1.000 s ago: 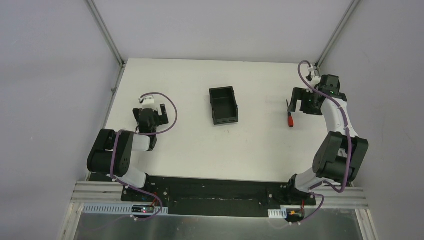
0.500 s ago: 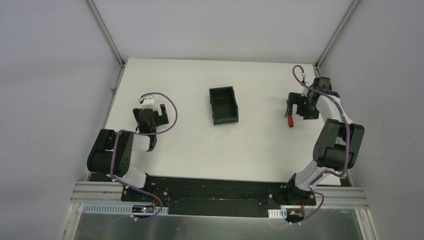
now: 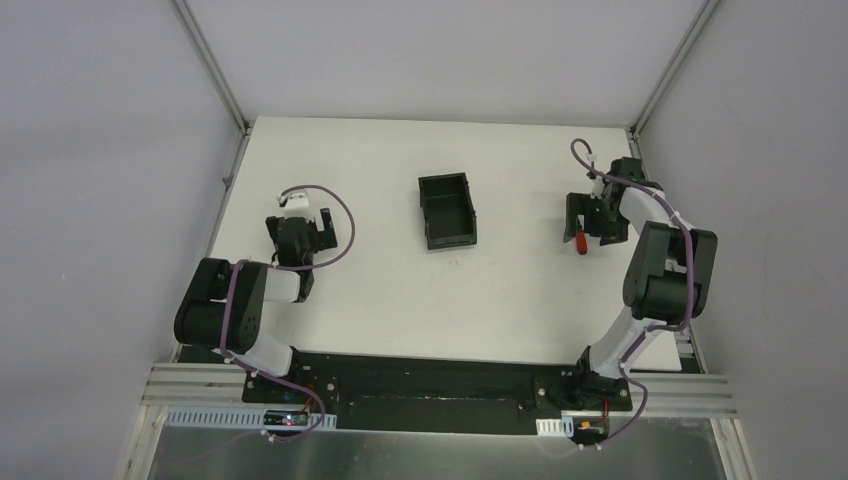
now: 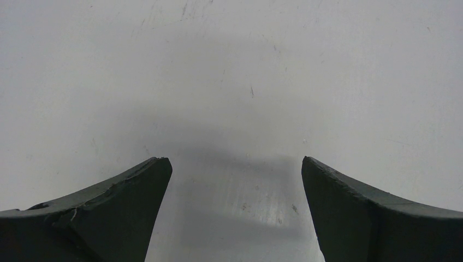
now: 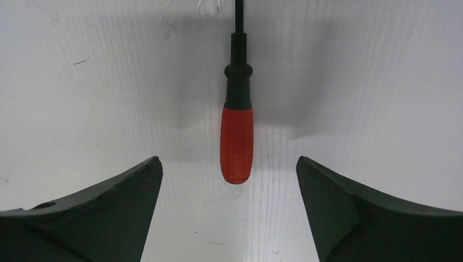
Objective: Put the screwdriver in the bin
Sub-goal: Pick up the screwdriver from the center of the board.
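Screwdriver [image 5: 236, 144] lies flat on the table [image 3: 350, 180], its red handle end just between the fingers of the right claw [image 5: 229, 161], which stand wide apart and empty. The claw should ease forward and down so the fingers close across the handle's middle, not its rounded tip or the thin shaft. The bin [image 3: 448, 240] sits well apart to the left, mid-table, so the hold must be firm for the carry

Right wrist view: the screwdriver [image 5: 236, 143] shaft is cut off by the top edge, so the tip is not seen. Top view: the shaft cannot be separated from the dark right gripper [image 3: 585, 222] above it. Fingers of this and the left gripper [image 4: 234, 159] are cropped at the bottom edges. The bin [image 3: 424, 212] interior is too dark to be resolved.
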Motion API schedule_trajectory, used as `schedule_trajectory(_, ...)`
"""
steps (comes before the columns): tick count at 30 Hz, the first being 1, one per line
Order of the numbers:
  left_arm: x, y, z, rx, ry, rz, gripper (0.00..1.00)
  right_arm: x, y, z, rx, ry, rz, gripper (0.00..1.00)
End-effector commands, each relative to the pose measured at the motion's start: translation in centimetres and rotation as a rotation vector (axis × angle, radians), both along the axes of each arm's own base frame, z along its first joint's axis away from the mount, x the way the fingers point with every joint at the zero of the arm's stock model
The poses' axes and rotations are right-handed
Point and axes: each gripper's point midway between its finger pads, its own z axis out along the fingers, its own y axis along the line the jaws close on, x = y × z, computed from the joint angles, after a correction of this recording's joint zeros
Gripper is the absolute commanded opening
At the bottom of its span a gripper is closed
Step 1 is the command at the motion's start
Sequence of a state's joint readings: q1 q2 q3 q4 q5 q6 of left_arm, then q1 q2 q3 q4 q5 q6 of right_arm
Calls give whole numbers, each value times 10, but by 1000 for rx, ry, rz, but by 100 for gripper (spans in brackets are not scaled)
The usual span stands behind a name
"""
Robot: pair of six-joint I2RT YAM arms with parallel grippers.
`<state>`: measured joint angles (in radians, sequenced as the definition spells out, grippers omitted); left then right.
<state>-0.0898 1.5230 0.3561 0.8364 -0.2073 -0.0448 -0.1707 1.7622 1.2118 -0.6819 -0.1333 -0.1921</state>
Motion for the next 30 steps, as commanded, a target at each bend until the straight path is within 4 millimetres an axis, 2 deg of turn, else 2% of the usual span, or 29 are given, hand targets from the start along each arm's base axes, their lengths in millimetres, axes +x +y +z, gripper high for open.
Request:
schedule_trajectory(1,2,1,10,-13,-35,1,99,23,-5,6,-44,-50,8,97)
schedule_trajectory(10,2,1,11,-13,-36,2,99,26,-9,-7,-80,-25,16,96)
schedule_trajectory(22,2,1,10,-13,-34,1,99,23,-6,-30,-88,31,30,86)
schedule_trajectory(30,2,1,10,-13,-34,3,99,20,-4,-36,-87,52,40,65)
